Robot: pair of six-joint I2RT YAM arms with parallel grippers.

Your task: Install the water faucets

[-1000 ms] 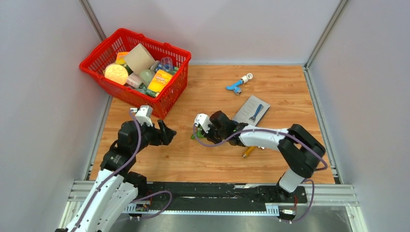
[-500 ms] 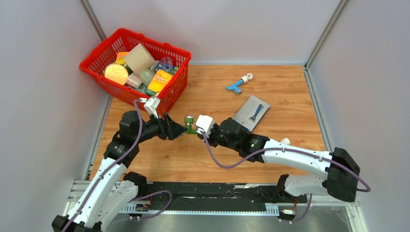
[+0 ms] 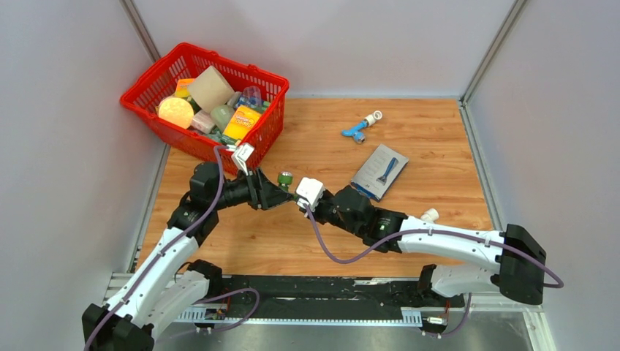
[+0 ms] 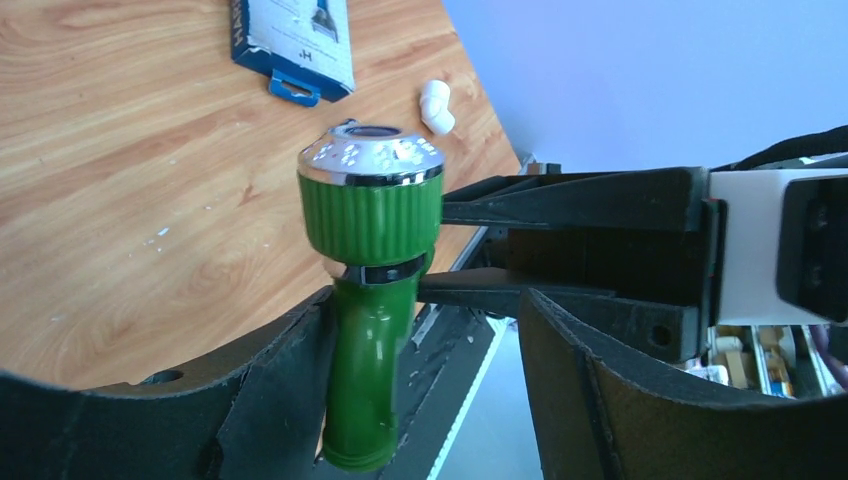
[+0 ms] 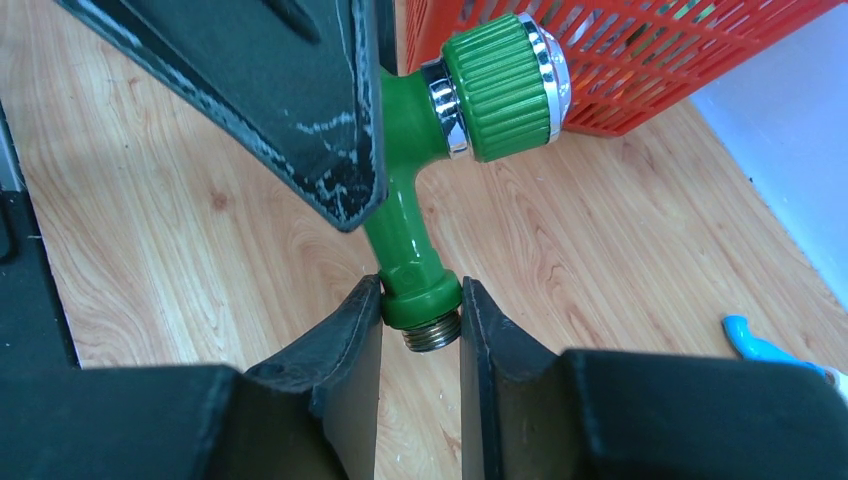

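Observation:
The green water faucet (image 3: pixel 285 179) with its chrome-capped knob hangs in the air between the two arms, in front of the basket. My right gripper (image 5: pixel 420 300) is shut on its threaded end (image 5: pixel 432 330). My left gripper (image 4: pixel 425 310) is open around the green spout (image 4: pixel 365 380). The spout lies against one finger (image 4: pixel 270 390), and a wide gap separates it from the other finger (image 4: pixel 590 370). A blue faucet (image 3: pixel 356 131) joined to a white fitting lies at the far side of the table.
A red basket (image 3: pixel 191 48) full of items stands at the back left, close behind the left gripper. A grey razor packet (image 3: pixel 380 170) lies right of centre. A white elbow fitting (image 3: pixel 430 214) sits by the right forearm.
The right arm has carried the green faucet left towards the basket. The left gripper has come forward around its spout, and its jaws have narrowed.

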